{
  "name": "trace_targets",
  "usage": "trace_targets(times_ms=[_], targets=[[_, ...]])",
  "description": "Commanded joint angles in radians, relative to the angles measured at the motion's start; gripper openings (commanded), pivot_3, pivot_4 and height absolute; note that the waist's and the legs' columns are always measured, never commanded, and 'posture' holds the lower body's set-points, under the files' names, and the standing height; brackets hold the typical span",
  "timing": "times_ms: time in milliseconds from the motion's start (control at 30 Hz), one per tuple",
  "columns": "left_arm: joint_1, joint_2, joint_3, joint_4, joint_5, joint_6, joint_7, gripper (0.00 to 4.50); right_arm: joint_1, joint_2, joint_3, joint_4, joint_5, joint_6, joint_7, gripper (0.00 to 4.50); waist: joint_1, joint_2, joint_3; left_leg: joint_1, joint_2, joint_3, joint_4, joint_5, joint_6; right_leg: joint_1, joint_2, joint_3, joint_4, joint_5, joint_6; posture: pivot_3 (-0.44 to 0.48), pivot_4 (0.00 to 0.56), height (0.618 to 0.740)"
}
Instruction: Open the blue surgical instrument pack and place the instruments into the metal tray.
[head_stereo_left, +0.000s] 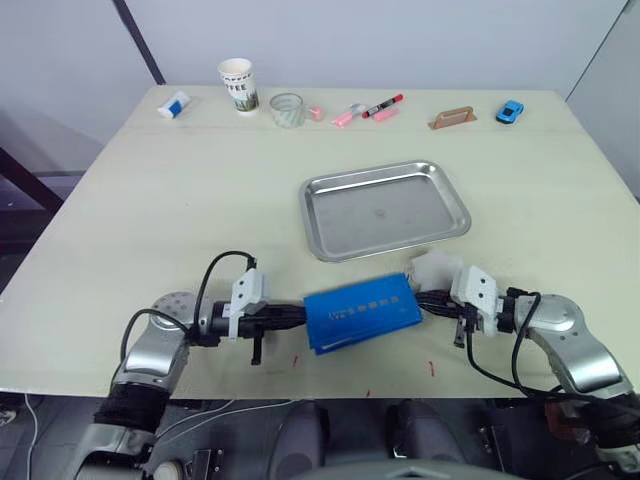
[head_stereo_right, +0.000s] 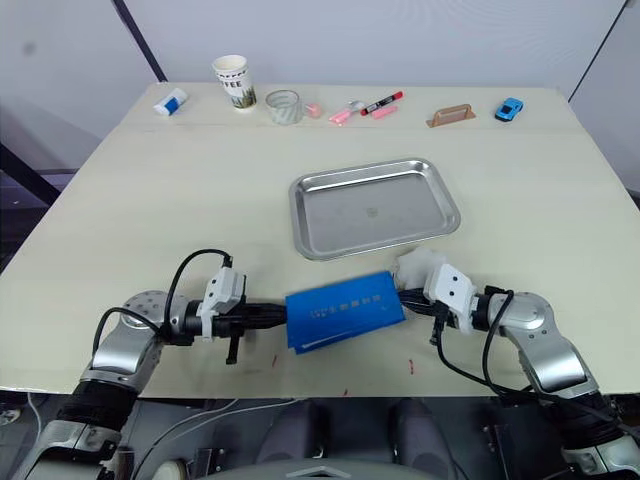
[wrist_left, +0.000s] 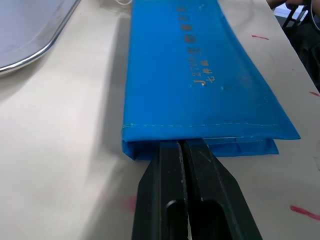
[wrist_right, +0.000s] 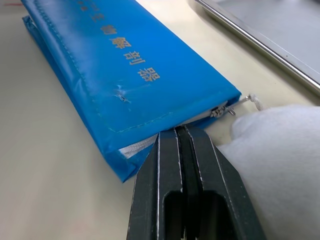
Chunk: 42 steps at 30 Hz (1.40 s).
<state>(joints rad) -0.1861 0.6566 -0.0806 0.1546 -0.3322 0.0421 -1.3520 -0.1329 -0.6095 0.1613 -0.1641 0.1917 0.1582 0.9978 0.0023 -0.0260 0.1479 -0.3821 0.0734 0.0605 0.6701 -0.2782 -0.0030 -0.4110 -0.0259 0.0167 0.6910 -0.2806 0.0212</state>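
At the table's near edge, two pincers pinch a closed blue pack.

Folded flat with gold print on top, the blue surgical instrument pack (head_stereo_left: 362, 311) lies just before the metal tray (head_stereo_left: 384, 209), which holds nothing. Both forearms lie low, pointing inward: the left pincer (wrist_left: 182, 146) is closed on one short end, the right pincer (wrist_right: 182, 131) closed on the other, beside a white plush toy (wrist_right: 278, 150). Beyond, a paper cup (head_stereo_left: 237, 84) and a glass (head_stereo_left: 287, 109) stand.

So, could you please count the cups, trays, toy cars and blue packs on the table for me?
Cups: 2 (paper cup, clear glass)
Trays: 1 (metal tray)
Toy cars: 1 (toy car)
Blue packs: 1 (blue surgical instrument pack)
Total: 5
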Motion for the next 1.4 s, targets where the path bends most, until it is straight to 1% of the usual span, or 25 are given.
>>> trace_targets(times_ms=[33,200,400,633,733,967,1067,1100,1133,1167,1200,1233,1267,1300,1333,1367,1400], targets=[[-0.025,-0.031,-0.029,0.022,0.019,-0.007,0.009,0.12,0.018,-0.02,-0.019,-0.084,0.052,0.024,0.023,0.0,0.006,0.0,0.0,0.0,0.0,0.0,0.0,0.0,0.0,0.0,0.0,0.0,0.0,0.0,0.0,0.0,0.15,0.725],[-0.062,-0.067,-0.054,0.041,0.035,-0.013,0.002,0.12,0.081,-0.057,-0.052,-0.151,0.1,0.08,0.032,0.0,0.015,0.001,0.0,0.0,-0.001,-0.001,0.0,0.0,0.0,0.0,0.0,0.0,0.0,0.0,0.0,0.0,0.15,0.725],[-0.092,-0.082,-0.065,0.066,0.047,-0.019,-0.015,0.12,0.13,-0.078,-0.059,-0.192,0.11,0.106,0.021,0.0,0.013,0.001,0.0,0.0,-0.001,-0.001,0.001,0.0,0.0,0.001,0.0,0.0,0.001,0.0,0.0,0.0,0.15,0.725],[-0.117,-0.078,-0.079,0.103,0.056,-0.037,-0.043,0.12,0.183,-0.089,-0.084,-0.208,0.091,0.094,-0.017,0.0,0.012,0.001,0.0,0.0,-0.001,-0.001,0.001,0.0,0.0,0.001,0.001,0.001,0.0,0.0,0.0,0.0,0.15,0.725],[-0.122,-0.078,-0.073,0.111,0.057,-0.043,-0.043,0.12,0.206,-0.099,-0.1,-0.208,0.057,0.041,-0.037,0.0,0.013,0.001,0.0,0.0,-0.001,-0.001,0.001,0.0,0.0,0.001,0.001,0.0,0.0,0.0,0.0,0.0,0.15,0.725],[-0.113,-0.042,-0.037,0.106,0.024,-0.034,-0.092,0.12,0.292,-0.148,-0.197,-0.226,0.152,0.04,0.02,0.0,0.01,0.0,0.0,0.0,-0.001,-0.001,0.001,0.0,0.0,0.001,0.001,0.0,0.0,0.0,0.0,0.0,0.15,0.725],[-0.098,-0.012,-0.019,0.091,0.013,-0.041,-0.106,0.12,0.324,-0.164,-0.253,-0.218,0.182,0.024,0.042,0.0,0.007,0.0,0.0,0.0,0.0,-0.002,0.001,0.0,0.0,0.001,0.002,0.001,0.0,0.0,0.0,0.0,0.15,0.725],[-0.089,0.008,0.002,0.079,-0.007,-0.042,-0.124,0.04,0.334,-0.165,-0.276,-0.212,0.187,0.001,0.05,0.31,0.006,0.0,0.0,0.0,0.0,-0.002,0.001,0.0,0.0,0.001,0.002,0.001,0.0,0.0,0.0,0.0,0.15,0.725],[-0.082,0.03,0.021,0.069,-0.025,-0.044,-0.146,0.0,0.341,-0.166,-0.295,-0.204,0.188,-0.025,0.058,0.5,0.006,0.0,0.0,0.0,0.0,-0.002,0.001,0.0,0.0,0.0,0.002,0.001,0.0,0.0,0.0,0.0,0.15,0.725],[-0.078,0.045,0.034,0.064,-0.037,-0.044,-0.162,0.0,0.344,-0.167,-0.305,-0.199,0.187,-0.043,0.062,0.79,0.006,0.0,0.0,0.0,0.0,-0.002,0.0,0.0,0.0,0.0,0.002,0.001,0.0,0.0,0.0,0.0,0.15,0.725],[-0.079,0.06,0.053,0.06,-0.06,-0.039,-0.181,0.0,0.346,-0.17,-0.313,-0.185,0.182,-0.085,0.079,1.22,0.006,0.0,0.0,0.0,0.0,-0.002,0.0,0.0,0.0,0.0,0.003,0.001,0.0,0.0,0.0,0.0,0.15,0.725],[-0.082,0.074,0.069,0.056,-0.08,-0.033,-0.201,0.0,0.349,-0.175,-0.316,-0.173,0.178,-0.123,0.101,1.38,0.002,0.0,0.0,0.0,0.0,-0.002,0.0,0.0,0.0,0.0,0.003,0.001,0.0,0.0,0.0,0.0,0.15,0.725],[-0.084,0.084,0.079,0.054,-0.096,-0.029,-0.212,0.4,0.35,-0.178,-0.318,-0.165,0.177,-0.149,0.117,1.7,-0.003,-0.001,0.001,0.0,0.0,-0.003,0.0,0.0,0.0,0.0,0.003,0.001,0.0,0.0,0.0,0.0,0.15,0.725],[-0.087,0.108,0.09,0.036,-0.125,-0.03,-0.236,0.5,0.347,-0.17,-0.318,-0.153,0.168,-0.206,0.134,1.94,-0.001,-0.002,0.002,0.0,0.001,-0.003,0.0,0.0,0.0,0.0,0.003,0.001,0.0,0.0,0.0,0.0,0.15,0.725],[-0.091,0.139,0.091,0.013,-0.159,-0.032,-0.25,0.77,0.336,-0.157,-0.31,-0.13,0.138,-0.29,0.135,2.45,-0.001,-0.004,0.003,-0.001,0.0,-0.003,0.0,0.0,0.0,0.0,0.003,0.001,0.0,0.0,0.0,0.0,0.15,0.725],[-0.094,0.161,0.089,-0.004,-0.184,-0.034,-0.258,1.23,0.326,-0.147,-0.303,-0.111,0.116,-0.352,0.135,2.96,-0.001,-0.005,0.003,-0.001,0.001,-0.003,0.0,0.0,0.0,0.0,0.004,0.001,0.0,0.0,0.0,0.0,0.15,0.725],[-0.097,0.186,0.082,-0.018,-0.206,-0.037,-0.262,1.59,0.318,-0.142,-0.291,-0.095,0.103,-0.403,0.144,3.32,-0.002,-0.005,0.003,-0.001,0.001,-0.004,0.0,0.0,0.0,0.0,0.004,0.001,0.0,0.0,0.0,0.0,0.15,0.725]])
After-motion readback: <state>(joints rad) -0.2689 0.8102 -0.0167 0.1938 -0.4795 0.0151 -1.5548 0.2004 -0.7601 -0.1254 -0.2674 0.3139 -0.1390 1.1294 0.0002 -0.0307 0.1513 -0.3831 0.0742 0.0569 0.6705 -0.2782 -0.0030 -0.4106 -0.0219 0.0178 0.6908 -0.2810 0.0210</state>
